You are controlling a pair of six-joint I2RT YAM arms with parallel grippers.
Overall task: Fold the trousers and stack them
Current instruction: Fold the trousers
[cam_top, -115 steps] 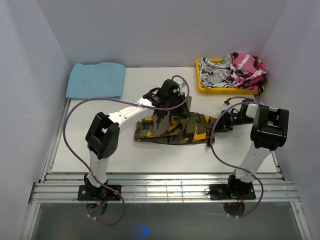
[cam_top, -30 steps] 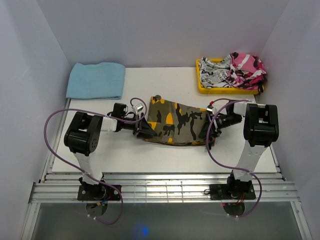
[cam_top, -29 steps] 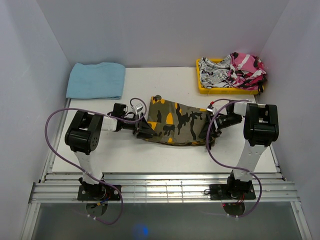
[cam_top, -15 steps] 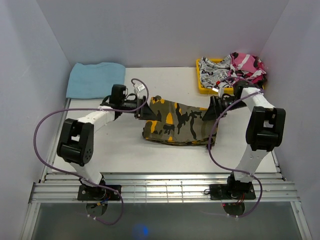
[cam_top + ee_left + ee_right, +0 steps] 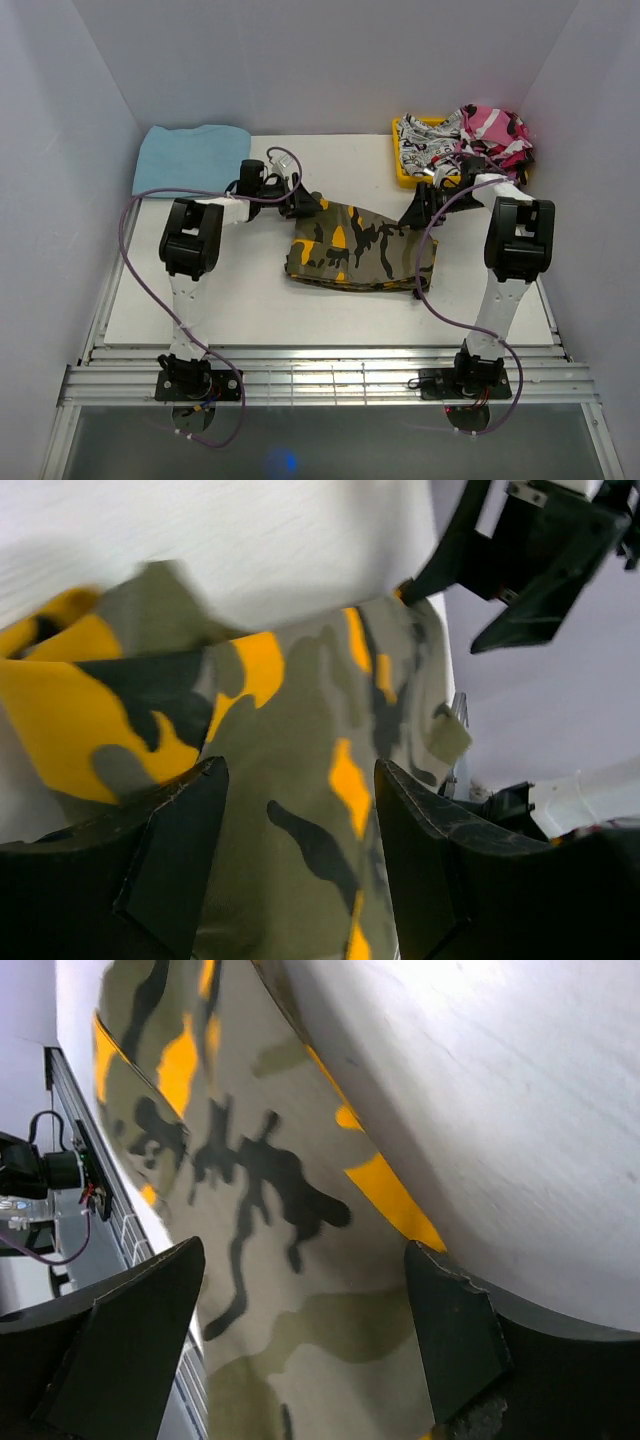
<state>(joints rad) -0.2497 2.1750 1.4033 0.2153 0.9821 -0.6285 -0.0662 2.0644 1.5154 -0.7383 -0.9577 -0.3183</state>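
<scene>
The folded trousers (image 5: 360,245) lie on the table (image 5: 200,290) between the left gripper (image 5: 308,206) and the right gripper (image 5: 413,214), both spread wide and holding nothing.

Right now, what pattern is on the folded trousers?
The folded woven trousers: olive, orange-yellow, black camouflage; top external view.
</scene>
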